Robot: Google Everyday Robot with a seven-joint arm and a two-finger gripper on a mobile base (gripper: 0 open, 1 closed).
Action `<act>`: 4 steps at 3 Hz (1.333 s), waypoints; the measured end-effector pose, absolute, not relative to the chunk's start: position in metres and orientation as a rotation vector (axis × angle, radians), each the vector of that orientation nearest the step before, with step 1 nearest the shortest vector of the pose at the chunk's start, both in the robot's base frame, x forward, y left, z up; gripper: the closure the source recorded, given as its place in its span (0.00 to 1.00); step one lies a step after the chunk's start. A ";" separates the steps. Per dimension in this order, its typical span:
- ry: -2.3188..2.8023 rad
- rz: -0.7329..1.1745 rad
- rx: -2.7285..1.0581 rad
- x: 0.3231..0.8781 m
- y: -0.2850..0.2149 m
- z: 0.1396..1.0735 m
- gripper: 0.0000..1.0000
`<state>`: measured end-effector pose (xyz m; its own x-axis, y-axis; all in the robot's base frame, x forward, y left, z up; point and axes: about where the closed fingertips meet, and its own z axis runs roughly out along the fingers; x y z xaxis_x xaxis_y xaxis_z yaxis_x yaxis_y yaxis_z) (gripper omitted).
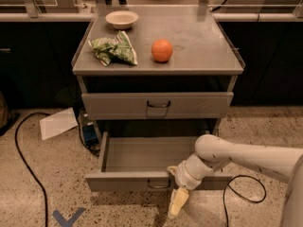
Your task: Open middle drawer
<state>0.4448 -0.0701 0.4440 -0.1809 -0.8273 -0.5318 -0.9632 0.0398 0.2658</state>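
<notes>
The middle drawer (142,154) is a grey metal drawer pulled well out of the cabinet, and its plain shallow interior is empty. Its flat front panel (118,181) carries a small dark loop handle (158,185) at centre. My gripper (177,203) hangs on the white arm (236,157) coming in from the right. It points down in front of the drawer's front panel, just right of and below the handle. It holds nothing that I can see.
A closed grey drawer (156,105) sits above the open one. On the cabinet top (203,37) lie a white bowl (121,19), a green chip bag (113,50) and an orange (162,50). On the floor are a black cable (23,160), a sheet of paper (57,123) and a blue mark (67,218).
</notes>
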 end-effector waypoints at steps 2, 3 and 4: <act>2.123 0.903 -1.825 0.417 -0.083 0.461 0.00; 2.087 0.847 -1.856 0.433 -0.081 0.472 0.00; 2.057 0.812 -1.879 0.448 -0.079 0.478 0.00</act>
